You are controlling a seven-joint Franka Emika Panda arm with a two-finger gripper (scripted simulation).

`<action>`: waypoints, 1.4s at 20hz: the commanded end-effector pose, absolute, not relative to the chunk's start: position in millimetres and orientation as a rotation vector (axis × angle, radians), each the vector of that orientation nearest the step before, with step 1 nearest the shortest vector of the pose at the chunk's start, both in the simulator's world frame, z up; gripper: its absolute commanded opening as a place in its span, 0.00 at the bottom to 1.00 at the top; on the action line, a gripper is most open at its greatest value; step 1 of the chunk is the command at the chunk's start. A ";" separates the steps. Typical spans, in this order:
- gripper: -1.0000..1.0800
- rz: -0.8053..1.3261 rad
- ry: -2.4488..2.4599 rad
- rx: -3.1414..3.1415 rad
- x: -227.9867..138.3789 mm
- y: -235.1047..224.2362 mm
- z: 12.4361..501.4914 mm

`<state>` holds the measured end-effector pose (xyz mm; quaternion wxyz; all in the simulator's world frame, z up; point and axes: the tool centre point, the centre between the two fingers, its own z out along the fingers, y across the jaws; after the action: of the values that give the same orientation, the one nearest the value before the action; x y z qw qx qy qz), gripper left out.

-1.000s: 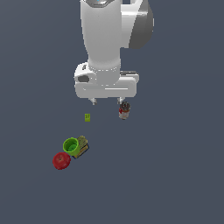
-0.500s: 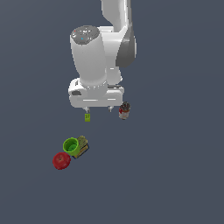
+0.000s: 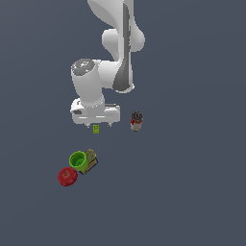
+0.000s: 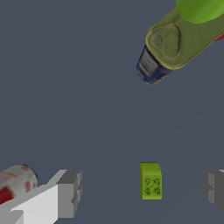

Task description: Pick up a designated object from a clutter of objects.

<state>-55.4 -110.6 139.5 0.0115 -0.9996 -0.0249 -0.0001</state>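
Note:
The tiny lime-green brick (image 3: pixel 96 129) with round studs lies on the floor just under my hand. In the wrist view the brick (image 4: pixel 151 180) sits between my two grey fingers, nearer one of them, touching neither. My gripper (image 3: pixel 97 126) is open wide and empty, low over the brick; in the wrist view the gripper (image 4: pixel 142 192) has one finger (image 4: pixel 69 193) and the other finger (image 4: pixel 213 189) on either side of the brick.
The green cup (image 3: pixel 78 159), brownish-olive box (image 3: pixel 89 161) and red apple (image 3: pixel 67 176) cluster on the exterior view's lower left. The small dark-topped container (image 3: pixel 137 121) stands to the brick's right in the exterior view. The box (image 4: pixel 181 41) and cup (image 4: pixel 199 8) show in the wrist view.
My arm has swung toward the exterior view's left and lowered, bringing the open gripper down over the green brick. The objects have not moved.

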 end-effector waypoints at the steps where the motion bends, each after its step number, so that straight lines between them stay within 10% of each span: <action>1: 0.96 -0.003 -0.087 -3.121 -70.2 -122.9 119.9; 28: 0.96 0.001 -0.114 -3.139 -129.6 -157.9 49.0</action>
<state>-129.1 -158.0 53.4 0.0003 -0.9993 -0.0364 0.0001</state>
